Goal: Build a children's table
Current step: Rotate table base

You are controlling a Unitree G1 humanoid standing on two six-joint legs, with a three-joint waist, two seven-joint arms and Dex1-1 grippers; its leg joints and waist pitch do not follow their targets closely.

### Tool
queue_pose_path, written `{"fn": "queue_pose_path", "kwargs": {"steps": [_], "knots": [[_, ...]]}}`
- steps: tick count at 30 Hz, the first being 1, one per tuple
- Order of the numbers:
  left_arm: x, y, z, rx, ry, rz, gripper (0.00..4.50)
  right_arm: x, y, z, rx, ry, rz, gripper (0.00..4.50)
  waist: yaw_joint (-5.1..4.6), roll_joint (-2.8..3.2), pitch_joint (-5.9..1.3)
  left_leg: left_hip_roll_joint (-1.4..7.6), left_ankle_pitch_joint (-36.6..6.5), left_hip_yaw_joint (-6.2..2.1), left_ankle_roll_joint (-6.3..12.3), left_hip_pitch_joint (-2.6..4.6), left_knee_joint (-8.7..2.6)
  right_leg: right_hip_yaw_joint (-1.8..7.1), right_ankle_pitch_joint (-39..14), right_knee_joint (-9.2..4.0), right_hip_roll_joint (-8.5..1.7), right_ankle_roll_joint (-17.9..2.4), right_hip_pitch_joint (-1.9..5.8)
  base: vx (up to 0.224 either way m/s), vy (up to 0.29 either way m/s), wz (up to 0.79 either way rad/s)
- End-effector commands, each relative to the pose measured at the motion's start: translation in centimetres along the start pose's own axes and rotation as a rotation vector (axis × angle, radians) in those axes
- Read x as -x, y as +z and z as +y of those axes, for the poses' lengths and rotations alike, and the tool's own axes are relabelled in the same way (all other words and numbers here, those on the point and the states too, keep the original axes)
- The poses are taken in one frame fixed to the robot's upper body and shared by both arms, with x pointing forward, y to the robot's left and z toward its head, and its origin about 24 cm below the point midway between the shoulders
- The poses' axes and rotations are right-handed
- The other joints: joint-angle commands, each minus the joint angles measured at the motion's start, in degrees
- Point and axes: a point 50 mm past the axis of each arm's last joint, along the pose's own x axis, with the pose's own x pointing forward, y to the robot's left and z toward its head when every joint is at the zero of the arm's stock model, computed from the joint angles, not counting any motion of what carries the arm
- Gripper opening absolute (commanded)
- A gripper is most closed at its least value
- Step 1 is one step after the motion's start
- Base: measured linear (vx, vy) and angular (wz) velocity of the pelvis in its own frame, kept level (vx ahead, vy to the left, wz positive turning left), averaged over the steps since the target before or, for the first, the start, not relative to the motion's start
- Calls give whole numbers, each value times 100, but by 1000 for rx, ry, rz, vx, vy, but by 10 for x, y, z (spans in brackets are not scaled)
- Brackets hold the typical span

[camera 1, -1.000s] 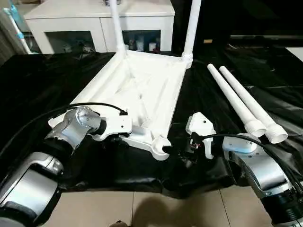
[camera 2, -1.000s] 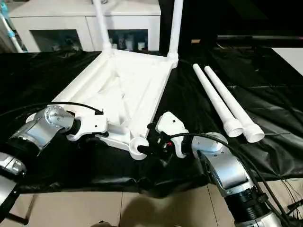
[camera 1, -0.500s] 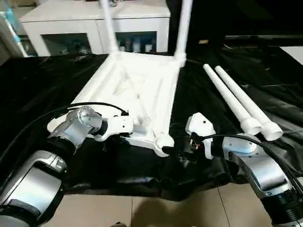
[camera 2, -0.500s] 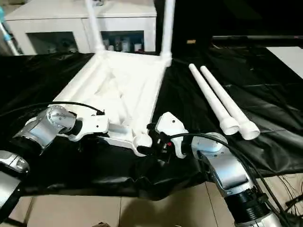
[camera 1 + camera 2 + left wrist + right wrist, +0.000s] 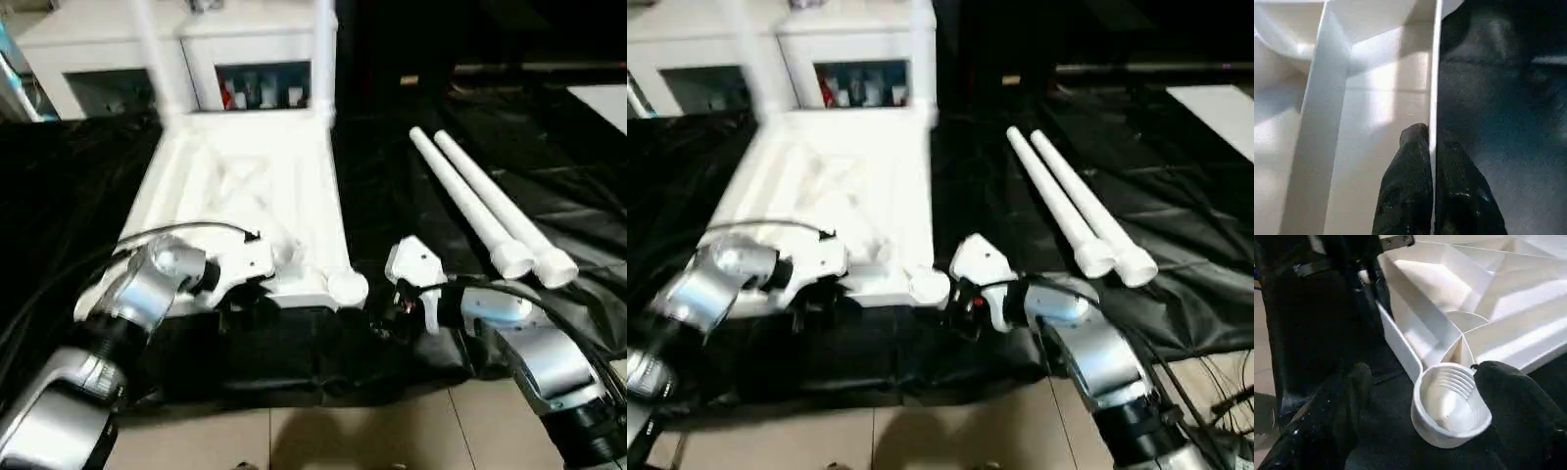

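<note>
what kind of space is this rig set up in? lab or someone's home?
Probably a room set up as a test space, though I can't be sure. A work table draped in black sheeting stands on a tiled floor, and behind it is a white glass-door cabinet with small items on its shelves.

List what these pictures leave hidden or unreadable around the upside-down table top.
1. The two fitted legs: the head views' upper edge cuts off their tops.
2. Near-left corner socket of the table top: hidden behind the left gripper and its wrist in the head views.
3. Items inside the cabinet: too small and blurred to identify.
4. Right gripper: whether its fingers touch the near-right socket is unclear.
</note>
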Motion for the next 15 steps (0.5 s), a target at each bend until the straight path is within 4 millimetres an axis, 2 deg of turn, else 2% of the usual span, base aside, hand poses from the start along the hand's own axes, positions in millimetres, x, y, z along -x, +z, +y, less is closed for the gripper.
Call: {"fn": "queue_pose_path", "kwargs": {"steps": [1,3,4,6,7,8,10,15], "knots": [[6,-8,2,92,123,3,1,0,5,0,11,9,-12,389,47,-16,-394,269,-1147,-99,318,15,-422,259,-1164,-399,-342,-1433,361,0,0,0],[3,-7,-1,118,182,3,1,-1,5,-1,12,5,-10,389,38,-4,-390,271,-1130,-101,319,12,-420,259,-1276,-405,-347,-1376,363,0,0,0],[1,-6,-2,128,214,-2,1,-1,5,-2,13,-1,-9,389,26,-35,-382,267,-1120,-100,336,3,-422,259,-1351,-421,-337,-1333,358,0,0,0],[-2,-2,-1,145,265,-34,1,-2,3,-6,12,-38,6,389,23,-23,-387,246,-1082,-99,358,1,-412,255,-1488,-436,-331,-1250,350,0,0,0],[-3,0,-1,138,278,-40,1,-2,3,-8,9,-52,11,389,-1,-75,-383,237,-1045,-93,375,-17,-409,247,-1499,-453,-318,-1229,351,0,0,0],[-4,0,0,134,286,-44,1,-2,2,-9,8,-60,13,389,10,-57,-387,236,-1033,-98,377,-4,-404,247,-1530,-451,-323,-1223,341,0,0,0],[-5,2,2,117,328,-46,1,-3,2,-13,7,-94,22,389,-11,-45,-398,231,-965,-108,395,-27,-404,240,-1480,-441,-316,-1197,350,0,0,0],[-3,0,7,42,396,3,1,-2,0,-20,0,-170,35,389,-18,-16,-424,220,-838,-104,469,-25,-383,236,-1145,-422,-305,-1228,349,0,0,0]]}}
